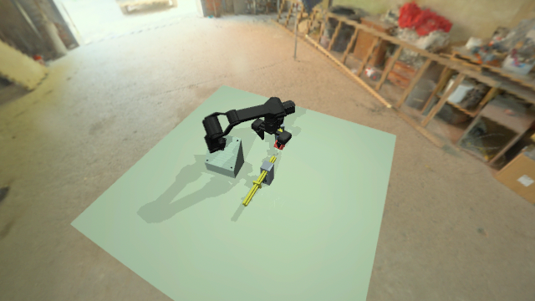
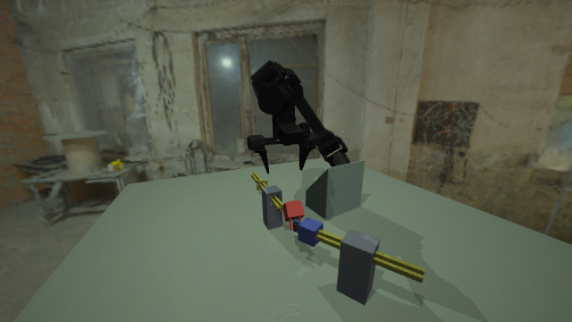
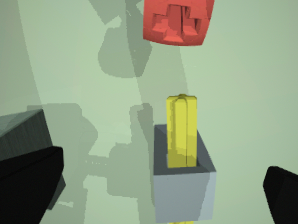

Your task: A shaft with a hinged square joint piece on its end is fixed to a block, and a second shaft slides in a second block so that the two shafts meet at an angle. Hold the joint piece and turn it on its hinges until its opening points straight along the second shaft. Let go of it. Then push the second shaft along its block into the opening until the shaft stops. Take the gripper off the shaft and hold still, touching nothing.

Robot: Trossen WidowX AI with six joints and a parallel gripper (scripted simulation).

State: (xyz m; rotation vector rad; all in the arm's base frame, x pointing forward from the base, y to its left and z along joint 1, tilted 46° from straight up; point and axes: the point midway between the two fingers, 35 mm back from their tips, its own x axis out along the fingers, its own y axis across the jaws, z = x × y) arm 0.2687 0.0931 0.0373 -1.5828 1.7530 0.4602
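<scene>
on the pale green table (image 2: pixel 179 250), the black hand (image 2: pixel 283 165) hangs wide and holding nothing above the long yellow sliding shaft (image 3: pixel 181 129), whose tip points toward the red square joint piece (image 3: pixel 178 7).

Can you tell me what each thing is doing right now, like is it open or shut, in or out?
gripper: open, holding nothing, above the sliding shaft.
red joint piece: free, its opening faces the sliding shaft.
sliding yellow shaft: out, its tip short of the opening.
small grey block: upright, shaft through it.
fixed yellow shaft: sitting in the big grey block.
</scene>
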